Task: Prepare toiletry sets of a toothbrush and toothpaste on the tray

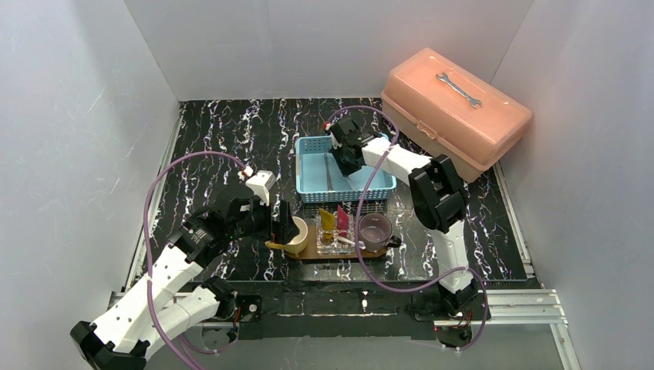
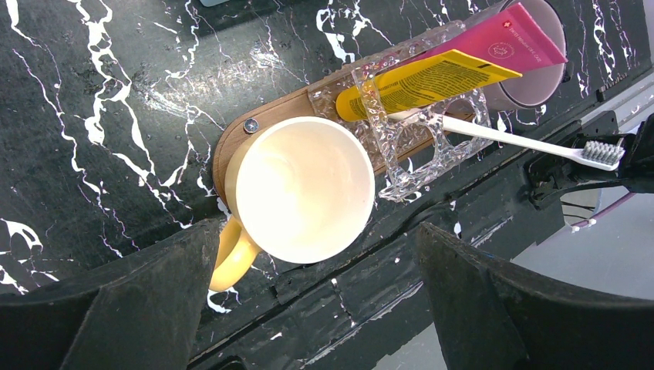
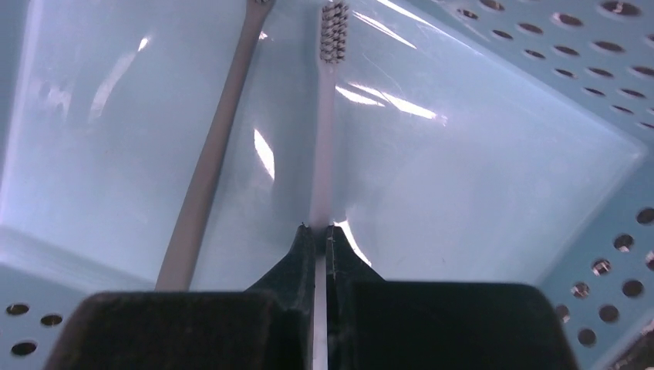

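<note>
Inside the light-blue basket (image 1: 308,166) my right gripper (image 3: 318,231) is shut on the handle of a white toothbrush (image 3: 327,131), whose bristle head points away from me. A second toothbrush (image 3: 207,166) lies beside it on the basket floor. The brown tray (image 2: 231,142) carries a cream mug with a yellow handle (image 2: 305,189), a clear container (image 2: 409,150) and a purple cup (image 1: 375,230). A yellow toothpaste (image 2: 432,81), a pink toothpaste (image 2: 505,42) and another toothbrush (image 2: 532,142) rest in the clear container. My left gripper (image 2: 316,301) hangs wide open just above the cream mug, holding nothing.
A salmon plastic toolbox (image 1: 455,112) with a wrench (image 1: 459,89) on its lid stands at the back right. White walls close in the black marbled table (image 1: 231,131) on three sides. A metal rail (image 1: 509,304) runs along the near edge.
</note>
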Controlling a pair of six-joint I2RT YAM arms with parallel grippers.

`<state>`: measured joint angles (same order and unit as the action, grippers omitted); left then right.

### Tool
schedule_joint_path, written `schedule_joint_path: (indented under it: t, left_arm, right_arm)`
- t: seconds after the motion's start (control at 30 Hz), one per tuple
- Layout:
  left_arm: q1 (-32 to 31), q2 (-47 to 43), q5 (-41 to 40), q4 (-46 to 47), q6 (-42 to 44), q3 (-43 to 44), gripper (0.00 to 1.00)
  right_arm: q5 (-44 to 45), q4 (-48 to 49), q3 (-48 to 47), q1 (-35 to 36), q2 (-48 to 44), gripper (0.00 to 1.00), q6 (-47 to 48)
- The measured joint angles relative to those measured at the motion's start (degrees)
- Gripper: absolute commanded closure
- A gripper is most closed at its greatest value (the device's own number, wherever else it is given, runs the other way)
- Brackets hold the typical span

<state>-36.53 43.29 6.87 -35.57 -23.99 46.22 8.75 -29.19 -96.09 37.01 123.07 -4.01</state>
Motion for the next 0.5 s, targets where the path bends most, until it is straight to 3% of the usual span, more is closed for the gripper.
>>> schedule_joint_path:
  t: [0.5]
  left_arm:
    - [0.0, 2.9, -0.3, -1.2, 2.3, 8.8, 0.02]
  right_arm:
    - [0.5, -0.8, 1.4, 0.0, -14.8, 0.99, 1.9]
